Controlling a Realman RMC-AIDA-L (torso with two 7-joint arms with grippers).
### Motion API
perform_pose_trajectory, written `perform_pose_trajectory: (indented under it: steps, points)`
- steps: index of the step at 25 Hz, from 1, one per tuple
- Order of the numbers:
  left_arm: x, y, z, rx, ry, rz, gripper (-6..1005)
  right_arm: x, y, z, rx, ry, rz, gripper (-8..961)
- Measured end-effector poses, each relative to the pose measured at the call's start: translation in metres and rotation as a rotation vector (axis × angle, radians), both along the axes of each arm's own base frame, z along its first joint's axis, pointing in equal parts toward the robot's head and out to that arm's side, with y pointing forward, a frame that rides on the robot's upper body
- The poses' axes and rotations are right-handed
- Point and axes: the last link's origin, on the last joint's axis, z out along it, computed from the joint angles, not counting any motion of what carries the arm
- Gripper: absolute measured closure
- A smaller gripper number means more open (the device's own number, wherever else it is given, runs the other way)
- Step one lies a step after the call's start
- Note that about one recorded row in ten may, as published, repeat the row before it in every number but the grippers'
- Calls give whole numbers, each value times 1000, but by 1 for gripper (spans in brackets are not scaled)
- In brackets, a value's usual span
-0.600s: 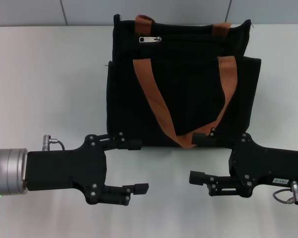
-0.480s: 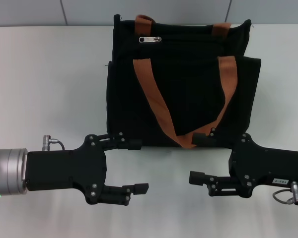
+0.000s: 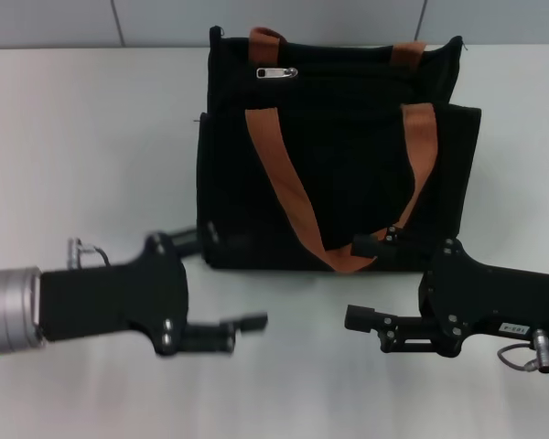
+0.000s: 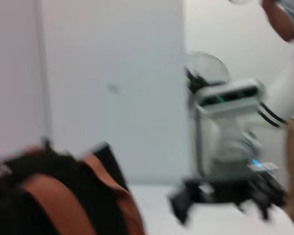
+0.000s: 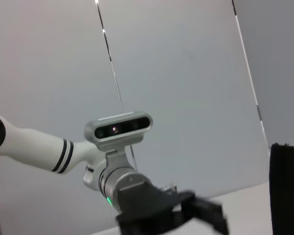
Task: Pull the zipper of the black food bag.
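Note:
The black food bag (image 3: 348, 165) stands upright on the white table at the far middle, with two rust-orange handles (image 3: 274, 155) across its front. The silver zipper (image 3: 276, 72) sits on the zip track near the bag's top left corner. My left gripper (image 3: 233, 279) is open at the bag's near left corner, blurred with motion. My right gripper (image 3: 357, 282) is open at the bag's near edge, its upper finger by the handle loop. Both are far from the zipper. The bag also shows in the left wrist view (image 4: 63, 169) and at the edge of the right wrist view (image 5: 284, 191).
The white table (image 3: 91, 137) runs wide on both sides of the bag. A grey panelled wall stands behind it. The left wrist view shows the right arm's gripper (image 4: 225, 196) farther off; the right wrist view shows the left arm (image 5: 137, 196).
My left gripper has moved up toward the bag's near left corner and is blurred. My right gripper has shifted slightly toward the bag. The bag and zipper have not moved.

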Motion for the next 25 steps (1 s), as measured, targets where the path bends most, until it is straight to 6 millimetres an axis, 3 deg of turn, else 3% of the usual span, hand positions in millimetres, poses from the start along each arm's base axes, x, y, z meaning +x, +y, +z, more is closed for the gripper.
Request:
perform_pose_trajectory:
  steps: [2,5,12,17,20,25]
  points:
    - [-1,4,4,59,-49,29,161,0,-1,-3,8,1,9,114]
    - [-16,22,21,244,-185,230,161,-1,-5,-7,24,8,26,113]
    - [-20,49,32,376,-269,377,162,0,-7,-9,22,20,12,113]
    - [-12,72,30,399,-234,391,163,-1,-11,-13,18,32,8,114]
    - [-3,86,19,370,-153,363,163,0,-13,-15,17,37,4,114]
    - [6,84,7,334,-93,286,163,2,-17,-16,12,43,-9,113]
